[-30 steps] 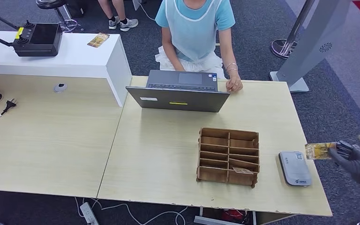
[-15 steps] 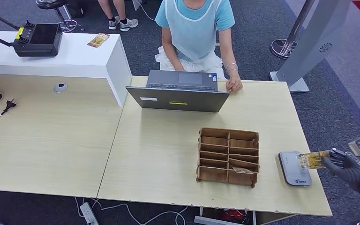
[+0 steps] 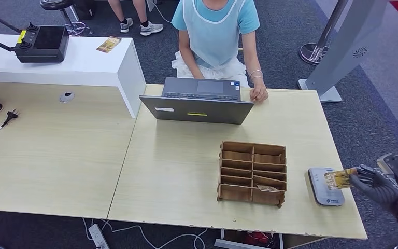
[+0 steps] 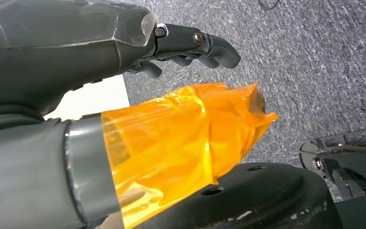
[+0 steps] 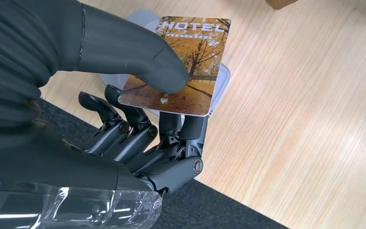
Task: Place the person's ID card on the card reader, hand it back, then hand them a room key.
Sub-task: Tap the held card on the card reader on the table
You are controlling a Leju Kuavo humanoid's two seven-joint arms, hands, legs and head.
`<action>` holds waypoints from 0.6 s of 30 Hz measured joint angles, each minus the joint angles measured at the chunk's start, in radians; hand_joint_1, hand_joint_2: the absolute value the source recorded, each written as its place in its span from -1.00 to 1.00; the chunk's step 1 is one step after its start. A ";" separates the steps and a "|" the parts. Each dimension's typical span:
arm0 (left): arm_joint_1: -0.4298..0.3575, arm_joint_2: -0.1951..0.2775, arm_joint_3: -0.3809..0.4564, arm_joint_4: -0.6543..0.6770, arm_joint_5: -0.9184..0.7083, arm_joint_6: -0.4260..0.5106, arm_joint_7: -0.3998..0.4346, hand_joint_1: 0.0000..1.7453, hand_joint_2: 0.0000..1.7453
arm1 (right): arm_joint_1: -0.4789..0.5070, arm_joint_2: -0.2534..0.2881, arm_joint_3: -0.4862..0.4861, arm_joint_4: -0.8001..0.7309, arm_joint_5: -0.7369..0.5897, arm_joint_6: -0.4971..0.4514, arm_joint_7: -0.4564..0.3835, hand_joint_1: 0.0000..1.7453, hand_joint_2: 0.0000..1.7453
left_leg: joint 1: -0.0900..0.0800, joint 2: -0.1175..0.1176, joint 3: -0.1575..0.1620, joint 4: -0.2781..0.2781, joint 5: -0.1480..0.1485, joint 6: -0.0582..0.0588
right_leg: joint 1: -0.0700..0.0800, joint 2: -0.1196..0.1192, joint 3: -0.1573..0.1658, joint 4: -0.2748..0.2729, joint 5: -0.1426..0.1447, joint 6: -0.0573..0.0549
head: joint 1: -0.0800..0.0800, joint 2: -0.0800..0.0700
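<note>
One wooden organizer [image 3: 252, 173] with two columns of narrow slots stands on the light wood table [image 3: 176, 171], near its front edge. A single card [image 3: 269, 188] lies in a lower right-hand slot; what the remaining slots hold cannot be made out from the head view. Just beside the organizer lies the grey card reader [image 3: 324, 187]. The right hand [image 3: 375, 182] reaches in from the table's right end and pinches the hotel card [image 3: 340, 178] between thumb and fingers [image 5: 171, 125], holding it over the reader's right part; whether card and reader touch cannot be told. In the right wrist view the card's face [image 5: 181, 64] reads "HOTEL" above an autumn tree scene, and it covers most of the reader [image 5: 221, 81]. The left hand [image 4: 190, 45] hangs over grey carpet, its dark fingers curled in around nothing, its thumb wrapped in orange film. A person [image 3: 215, 36], cut off at the frame's top, sits behind an open laptop [image 3: 197, 104].
</note>
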State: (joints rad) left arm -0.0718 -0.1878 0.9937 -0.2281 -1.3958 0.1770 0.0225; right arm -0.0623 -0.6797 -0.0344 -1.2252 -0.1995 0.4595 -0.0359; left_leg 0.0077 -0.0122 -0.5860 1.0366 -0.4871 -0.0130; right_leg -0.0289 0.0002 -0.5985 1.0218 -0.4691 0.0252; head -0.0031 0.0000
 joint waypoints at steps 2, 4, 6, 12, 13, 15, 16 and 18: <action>0.000 0.000 0.000 0.000 0.000 0.000 0.000 -1.00 -1.00 | 0.000 0.000 0.004 0.000 0.010 -0.006 0.000 1.00 1.00 | 0.000 0.000 0.000 0.000 0.000 0.000 | 0.000 0.000 0.000 0.000 0.000 0.000 | 0.000 0.000; 0.000 -0.001 0.000 0.000 0.000 0.000 0.000 -1.00 -1.00 | 0.001 0.000 0.007 0.000 0.018 -0.013 0.000 1.00 1.00 | 0.000 0.000 0.000 0.000 0.000 0.000 | 0.000 0.000 0.000 0.000 0.000 0.000 | 0.000 0.000; 0.000 -0.001 0.000 0.000 0.001 0.000 0.000 -1.00 -1.00 | 0.001 0.001 0.010 0.000 0.027 -0.017 0.000 1.00 1.00 | 0.000 0.000 0.000 0.000 0.000 0.000 | 0.000 0.000 0.000 0.000 0.000 0.000 | 0.000 0.000; 0.000 -0.002 0.000 0.000 0.000 0.000 0.000 -1.00 -1.00 | 0.002 0.005 0.023 0.013 0.062 -0.034 0.000 1.00 1.00 | 0.000 0.000 0.000 0.000 0.000 0.000 | 0.000 0.000 0.000 0.000 0.000 0.000 | 0.000 0.000; 0.000 -0.002 0.000 0.000 -0.002 0.000 0.000 -1.00 -1.00 | 0.002 0.007 0.025 0.017 0.066 -0.035 0.000 1.00 1.00 | 0.000 0.000 0.000 0.000 0.000 0.000 | 0.000 0.000 0.000 0.000 0.000 0.000 | 0.000 0.000; 0.000 -0.002 0.000 0.000 -0.004 0.000 0.000 -1.00 -1.00 | 0.002 0.011 0.028 0.025 0.076 -0.040 0.000 1.00 1.00 | 0.000 0.000 0.000 0.000 0.000 0.000 | 0.000 0.000 0.000 0.000 0.000 0.000 | 0.000 0.000; 0.000 -0.002 0.000 0.000 -0.004 0.000 0.000 -1.00 -1.00 | 0.002 0.015 0.029 0.029 0.081 -0.045 0.000 1.00 1.00 | 0.000 0.000 0.000 0.000 0.000 0.000 | 0.000 0.000 0.000 0.000 0.000 0.000 | 0.000 0.000; 0.000 -0.002 0.000 0.000 -0.004 0.000 0.000 -1.00 -1.00 | 0.002 0.020 0.032 0.036 0.091 -0.052 0.000 1.00 1.00 | 0.000 0.000 0.000 0.000 0.000 0.000 | 0.000 0.000 0.000 0.000 0.000 0.000 | 0.000 0.000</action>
State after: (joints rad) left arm -0.0719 -0.1896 0.9937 -0.2281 -1.4000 0.1772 0.0223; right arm -0.0607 -0.6597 -0.0023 -1.1890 -0.1089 0.4077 -0.0360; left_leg 0.0077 -0.0122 -0.5860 1.0366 -0.4871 -0.0130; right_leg -0.0289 0.0002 -0.5985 1.0219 -0.4691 0.0252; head -0.0031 0.0000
